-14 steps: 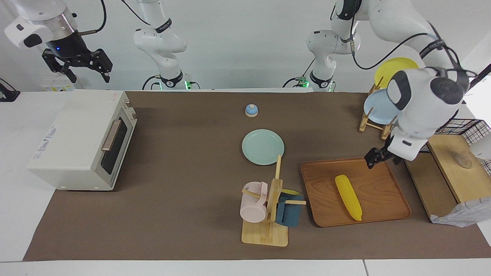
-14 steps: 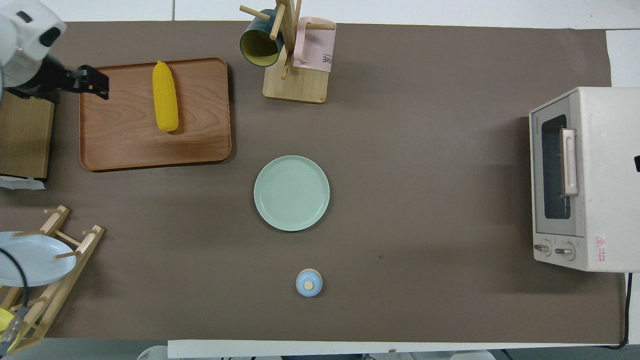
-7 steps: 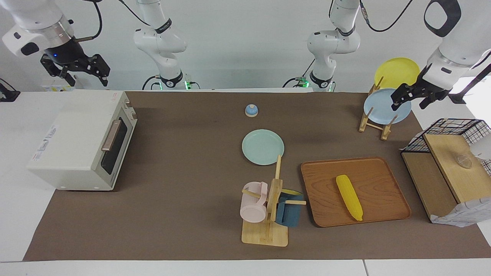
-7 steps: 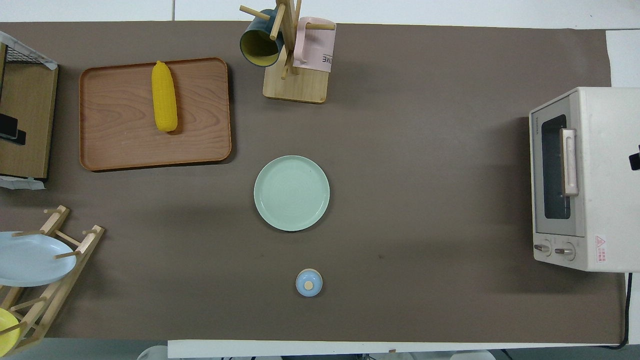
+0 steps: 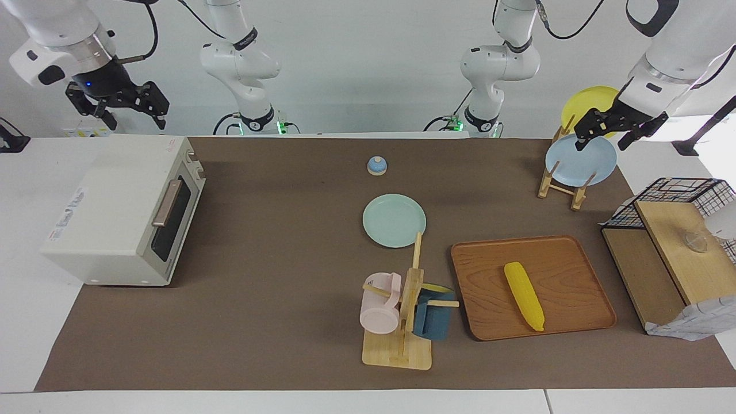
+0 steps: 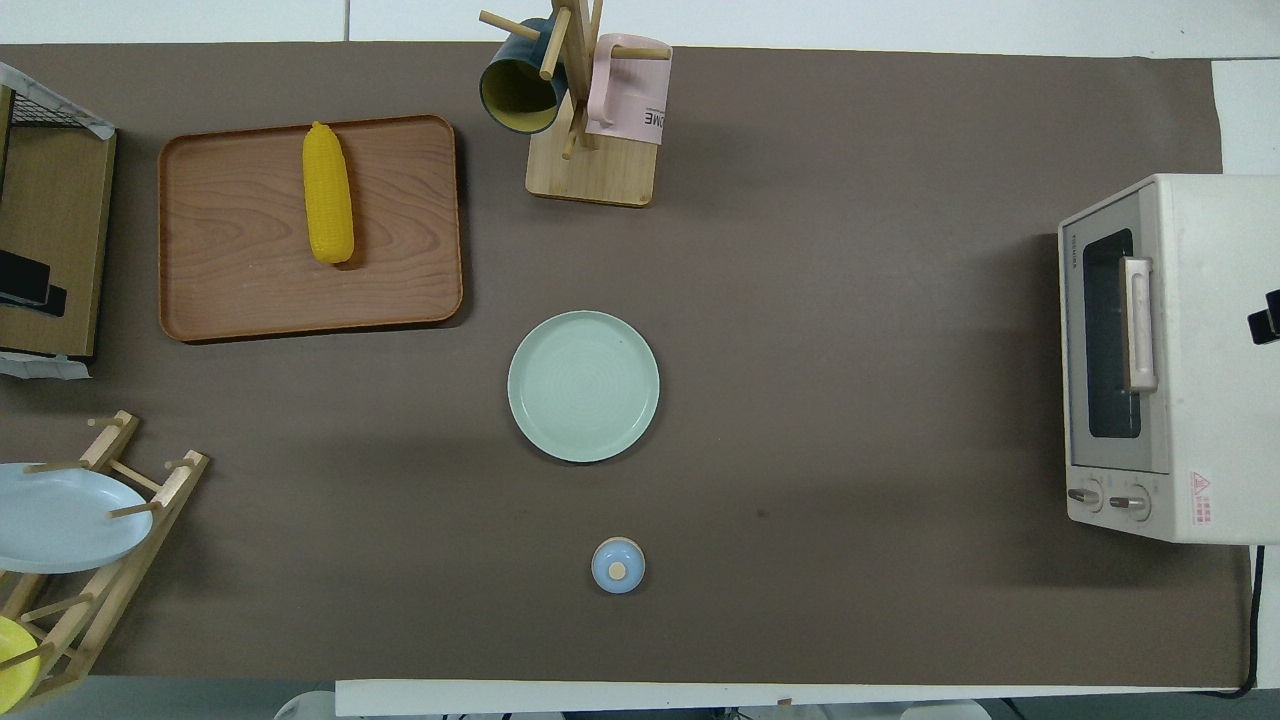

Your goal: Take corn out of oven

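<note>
Brown matting covers the white table, and on it, near the corner farthest from the robots at the left arm's end, a bright yellow tapered corn cob [image 5: 523,295] lies flat on a rounded wooden tray [image 5: 586,264]. At the right arm's end the cream-white boxy toaster oven [image 5: 109,195] stands with its dark glass door shut and its tan bar handle [image 6: 1137,323] untouched. A second ago the left gripper [image 5: 612,127] hung low over the tray's edge nearest the wooden shelf, just beside the cob; now it is lifted well clear, on the shelf's side of the tray. Its black fingers are spread and carry nothing. The right gripper [image 5: 118,103] has barely shifted, high over the oven, fingers likewise splayed and empty; from overhead only a dark tip shows, so its exact height is probably best read as well above the casing. With the cob out, the door closed and both arms withdrawn, the task looks finished.
</note>
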`<act>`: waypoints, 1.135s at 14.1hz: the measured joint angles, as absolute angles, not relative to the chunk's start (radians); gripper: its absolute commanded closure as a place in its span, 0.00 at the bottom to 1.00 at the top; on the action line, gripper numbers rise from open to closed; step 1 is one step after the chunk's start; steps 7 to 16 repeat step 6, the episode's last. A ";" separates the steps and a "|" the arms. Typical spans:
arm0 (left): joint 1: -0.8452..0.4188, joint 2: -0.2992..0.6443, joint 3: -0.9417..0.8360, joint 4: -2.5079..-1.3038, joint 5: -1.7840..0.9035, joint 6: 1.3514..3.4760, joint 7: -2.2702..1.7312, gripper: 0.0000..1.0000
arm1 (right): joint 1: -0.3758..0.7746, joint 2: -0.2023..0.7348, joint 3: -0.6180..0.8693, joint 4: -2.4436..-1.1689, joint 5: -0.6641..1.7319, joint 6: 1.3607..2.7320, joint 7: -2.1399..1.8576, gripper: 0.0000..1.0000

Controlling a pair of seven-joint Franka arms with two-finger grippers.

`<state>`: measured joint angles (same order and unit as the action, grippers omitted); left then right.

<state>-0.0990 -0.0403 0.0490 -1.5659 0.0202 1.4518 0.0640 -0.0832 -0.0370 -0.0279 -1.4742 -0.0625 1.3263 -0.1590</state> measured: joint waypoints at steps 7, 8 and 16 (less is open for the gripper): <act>-0.099 -0.041 0.049 -1.566 0.019 1.452 0.064 0.00 | -0.079 -0.038 -0.035 -1.479 -0.062 1.323 -0.159 0.00; -0.099 -0.041 0.049 -1.566 0.019 1.452 0.064 0.00 | -0.079 -0.038 -0.035 -1.479 -0.062 1.323 -0.159 0.00; -0.099 -0.041 0.049 -1.566 0.019 1.452 0.064 0.00 | -0.079 -0.038 -0.035 -1.479 -0.062 1.323 -0.159 0.00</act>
